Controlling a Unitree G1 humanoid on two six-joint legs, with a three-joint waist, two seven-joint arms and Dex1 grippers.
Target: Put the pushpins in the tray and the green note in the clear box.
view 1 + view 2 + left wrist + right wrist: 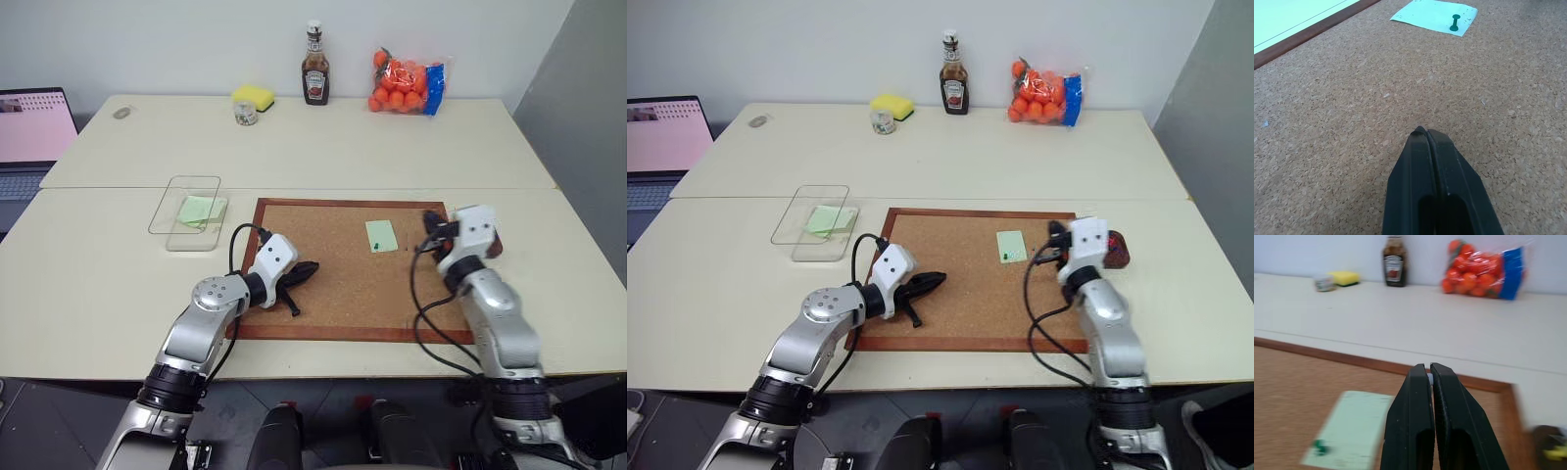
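Note:
On the corkboard [333, 294] lies the pale green note [381, 236], held by a dark green pushpin [1454, 23] near its front edge. My left gripper [310, 268] is shut and empty, lying low over the cork and left of the note. My right gripper [1427, 368] is shut above the board's right side, just right of the note. A tiny pale speck sits between its tips, and I cannot tell what it is. The brown tray [1118, 250] lies right of that hand, with something yellow [1558, 450] in it. The clear box [186, 212] left of the board holds a lime note [202, 211].
At the back of the table stand a ketchup bottle [314, 67], a bag of oranges [404, 84], a yellow sponge [254, 96] and a small jar [245, 115]. A laptop [29, 132] sits at the far left. The right table edge runs well to the right of the tray.

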